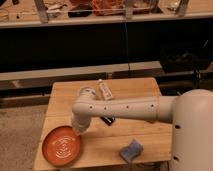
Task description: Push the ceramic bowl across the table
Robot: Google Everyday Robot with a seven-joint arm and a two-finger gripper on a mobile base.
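Note:
The orange-red ceramic bowl (61, 145) sits at the front left corner of the light-wood table (131, 90), its rim close to the table's left and front edges. My white arm reaches from the right across the table and bends down at its left end. The gripper (78, 129) points down at the bowl's upper right rim; I cannot tell whether it touches the rim. The wrist hides most of the gripper.
A white packet (104, 90) stands behind the arm near mid-table. A dark object (107, 120) lies partly under the arm. A blue sponge (131, 150) lies at the front right. Long grey shelves (75, 71) run behind the table.

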